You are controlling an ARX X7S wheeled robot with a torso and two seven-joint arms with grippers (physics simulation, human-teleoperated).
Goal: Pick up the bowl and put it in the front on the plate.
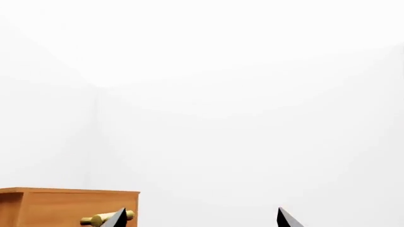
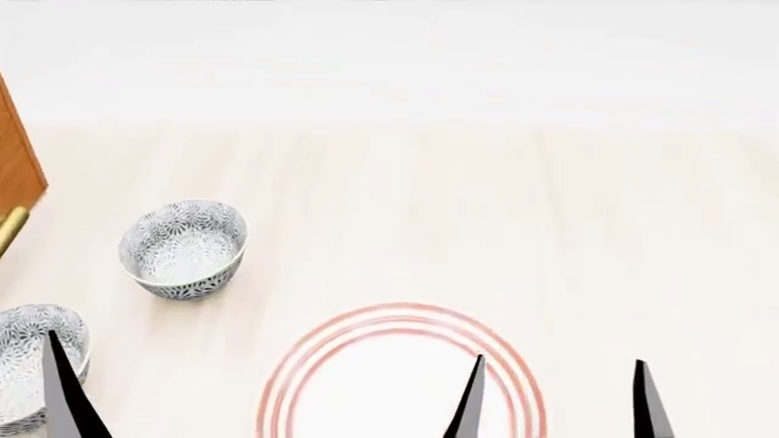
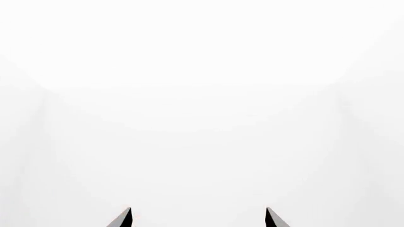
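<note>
Nothing grasped yet, both arms low at the near edge of the head view. Left gripper [image 1: 200, 218]: fingers apart, both tips visible in the left wrist view with a wide gap and nothing between them; in the head view only one dark fingertip [image 2: 64, 392] shows, lying over the near-left bowl [image 2: 27, 351]. Right gripper [image 2: 557, 401]: fingers apart too, nothing held, hovering over the right part of the plate [image 2: 365, 321]. The plate sits on the table [image 2: 512, 210], cut off by the frame edge, red rings clear, nothing on its visible part. Two patterned bowls in view: the near-left one, half out of frame, right under the left fingers, and a second bowl [image 2: 184, 248] ahead of the left fingers and slightly toward the plate side, upright, standing free. I read "in the front" as where the bowl is to go on the plate, so which bowl is meant stays open; the second bowl is the cleaner candidate. Key relation: both bowls lie on the left side, well apart from the right fingers with the plate in between, so the left arm is clearly nearer. Bowls are round, no long axis, so approach angle is free; a rim pinch looks workable. Wooden cabinet [image 1: 69, 205] with a brass handle [image 1: 106, 217] sits beyond the left fingers, worth watching on the reach. Right wrist view shows only blank white.
</note>
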